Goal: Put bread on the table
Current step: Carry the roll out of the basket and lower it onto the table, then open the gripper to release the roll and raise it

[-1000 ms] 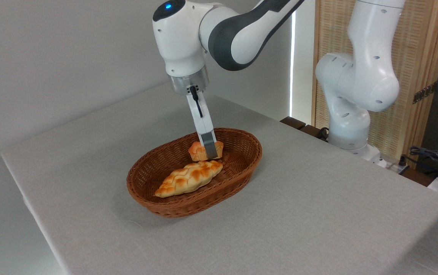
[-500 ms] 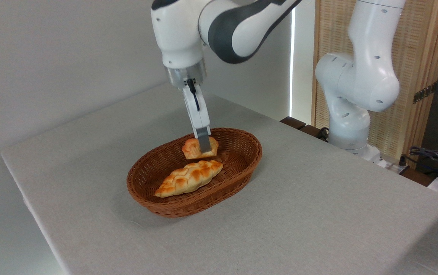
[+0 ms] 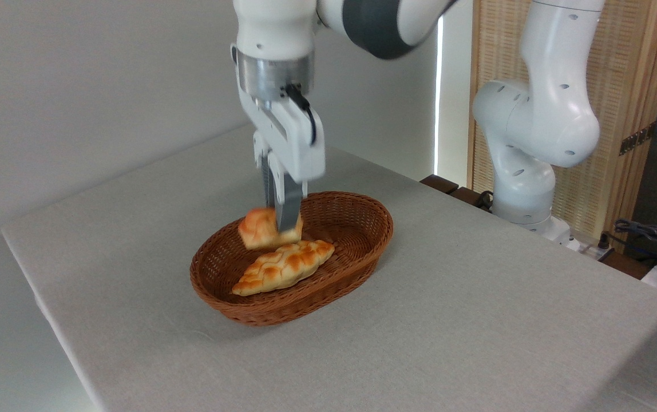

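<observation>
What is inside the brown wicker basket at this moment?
A long braided golden loaf lies in the brown oval wicker basket. The gripper holds a small round orange bun above it. The loaf and bun hide part of the basket floor.

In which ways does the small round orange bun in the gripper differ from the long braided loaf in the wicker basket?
The small round orange-golden bun is short and squat; the long braided golden loaf is stretched out with pointed ends. The bun is pinched in the gripper above the brown oval wicker basket; the loaf lies free on its floor. The bun's top looks lumpy; the loaf's is plaited. Both share a golden-orange crust.
</observation>
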`<state>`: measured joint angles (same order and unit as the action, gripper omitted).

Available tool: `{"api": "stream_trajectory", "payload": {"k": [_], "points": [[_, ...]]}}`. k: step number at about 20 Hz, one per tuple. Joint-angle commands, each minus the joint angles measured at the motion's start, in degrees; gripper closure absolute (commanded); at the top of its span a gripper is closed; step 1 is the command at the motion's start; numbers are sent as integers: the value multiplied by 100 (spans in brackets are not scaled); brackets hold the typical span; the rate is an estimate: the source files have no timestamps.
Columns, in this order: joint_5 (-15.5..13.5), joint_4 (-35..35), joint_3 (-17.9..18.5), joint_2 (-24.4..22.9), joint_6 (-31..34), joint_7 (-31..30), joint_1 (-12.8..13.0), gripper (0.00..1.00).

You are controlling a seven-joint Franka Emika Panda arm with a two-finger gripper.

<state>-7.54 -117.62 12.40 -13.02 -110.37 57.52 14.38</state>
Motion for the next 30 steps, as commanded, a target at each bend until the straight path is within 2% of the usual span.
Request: {"api": "stream_trajectory", "payload": {"k": [1, 5, 6, 7, 8, 10, 17, 19, 21, 22, 23, 24, 25, 28, 29, 30], "points": [[-405, 301, 718, 756, -765, 119, 38, 75], [-661, 293, 1053, 1213, -1380, 119, 38, 65], [-722, 293, 1062, 1327, -1469, 128, 38, 52], [-731, 284, 1062, 1485, -1566, 128, 30, 34], [-740, 284, 1054, 1643, -1723, 128, 30, 25], [-740, 266, 1062, 1820, -1918, 128, 21, 0], [-688, 301, 1194, 1759, -1909, 137, 12, 0], [-670, 380, 1352, 1680, -1883, 146, 12, 0], [-653, 556, 1387, 1549, -1691, 84, 12, 0], [-652, 696, 1318, 1461, -1446, 75, -127, 0], [-652, 897, 1056, 1434, -1043, 75, -477, 0], [-644, 1265, 627, 1425, -561, 75, -819, 0], [-652, 1651, 397, 1425, -60, 41, -1093, 0], [-652, 2462, 159, 1364, 1269, -371, -1174, 0], [-635, 2542, -52, 1268, 1498, -582, -1279, 0], [-487, 2551, -393, 1180, 1614, -723, -1445, 0]]}}
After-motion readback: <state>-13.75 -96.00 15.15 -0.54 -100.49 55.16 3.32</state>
